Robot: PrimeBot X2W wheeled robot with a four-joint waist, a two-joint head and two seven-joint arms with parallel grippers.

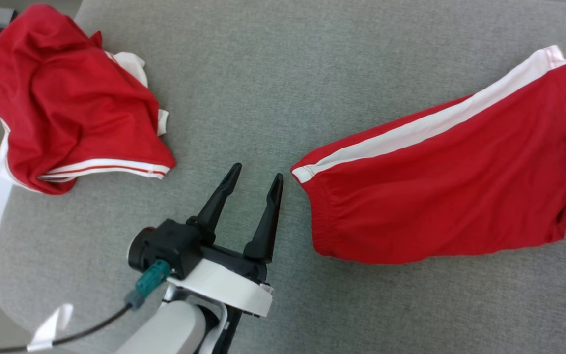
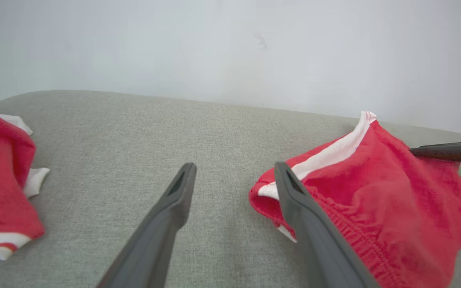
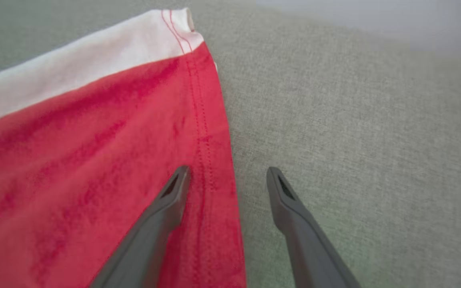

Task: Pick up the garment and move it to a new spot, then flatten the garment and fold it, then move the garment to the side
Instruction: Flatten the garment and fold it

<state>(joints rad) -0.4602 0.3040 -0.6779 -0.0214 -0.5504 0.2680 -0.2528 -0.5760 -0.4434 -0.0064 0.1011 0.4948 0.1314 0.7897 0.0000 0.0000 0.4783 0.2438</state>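
lying flat at the right of the grey cushion (image 1: 273,73) are the red shorts (image 1: 440,196); left gripper (image 1: 258,174), fingers apart, hovers just left of them; right gripper (image 3: 228,174), fingers apart, straddles their right hem

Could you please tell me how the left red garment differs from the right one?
The left garment lies crumpled in a heap; the right garment is spread nearly flat. The left garment shows thin striped hems; the right garment carries one broad white band. Both are red with white trim, on the grey cushion.
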